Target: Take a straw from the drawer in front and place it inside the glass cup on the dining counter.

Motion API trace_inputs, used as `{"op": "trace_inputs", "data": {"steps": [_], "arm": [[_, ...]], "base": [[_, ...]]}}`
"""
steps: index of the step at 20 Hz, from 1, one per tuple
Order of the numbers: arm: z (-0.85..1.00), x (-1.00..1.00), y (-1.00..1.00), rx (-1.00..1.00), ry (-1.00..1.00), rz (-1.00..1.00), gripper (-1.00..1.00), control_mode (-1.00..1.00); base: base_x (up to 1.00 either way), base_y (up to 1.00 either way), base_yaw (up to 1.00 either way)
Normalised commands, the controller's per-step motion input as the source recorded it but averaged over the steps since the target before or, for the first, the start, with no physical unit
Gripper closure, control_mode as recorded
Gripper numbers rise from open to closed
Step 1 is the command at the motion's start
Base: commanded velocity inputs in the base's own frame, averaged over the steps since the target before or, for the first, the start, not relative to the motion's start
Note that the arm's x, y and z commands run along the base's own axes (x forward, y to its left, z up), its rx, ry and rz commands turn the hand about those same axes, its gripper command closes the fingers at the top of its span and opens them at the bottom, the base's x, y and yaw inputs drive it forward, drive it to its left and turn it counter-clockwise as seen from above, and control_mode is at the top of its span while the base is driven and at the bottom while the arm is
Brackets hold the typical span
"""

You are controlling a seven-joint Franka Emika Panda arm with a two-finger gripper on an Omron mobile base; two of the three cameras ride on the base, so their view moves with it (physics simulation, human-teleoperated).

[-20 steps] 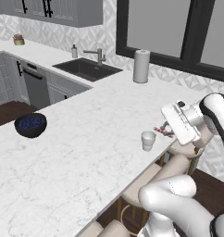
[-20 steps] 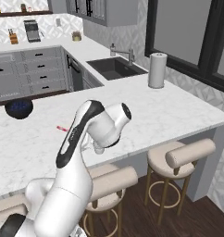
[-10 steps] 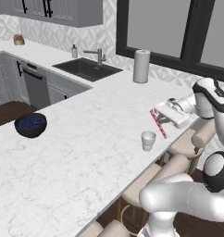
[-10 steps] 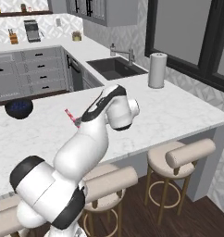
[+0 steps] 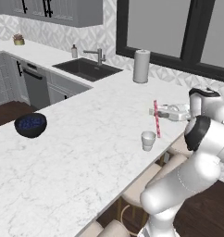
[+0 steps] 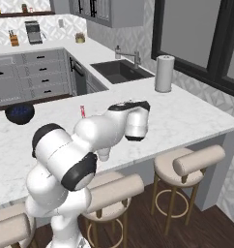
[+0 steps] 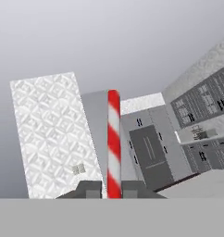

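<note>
From the left base view, my gripper [image 5: 156, 112] is clamped on the straw [image 5: 156, 119], upright just above and beside the glass cup [image 5: 148, 140] on the dining counter [image 5: 86, 139]. From the right, the straw's [image 6: 82, 111] tip peeks over my arm. In the hand view it [image 7: 114, 143] runs straight between my fingertips [image 7: 93, 189]. I should centre it over the rim, then lower slowly.

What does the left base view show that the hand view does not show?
Left base view alone: the glass cup standing on the dining counter, just below and left of the straw's lower end, plus the dark bowl of berries, the sink and the paper towel roll. Hand view alone: the straw's red and white stripes up close, rising between the fingertips against distant grey cabinets. Both: the straw held nearly upright in the shut gripper.
</note>
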Motion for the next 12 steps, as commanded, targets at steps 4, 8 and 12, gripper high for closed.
{"op": "trace_inputs", "data": {"steps": [4,8,12], "arm": [[0.01,0.11,0.00,0.01,-0.31,0.04,1.00,-1.00],[0.00,0.00,0.00,-0.24,-0.38,0.00,1.00,-1.00],[0.00,0.07,0.00,-0.09,-0.13,0.00,1.00,-1.00]], "base": [[0.00,0.00,0.00],[0.00,0.00,0.00],[0.00,0.00,0.00]]}}
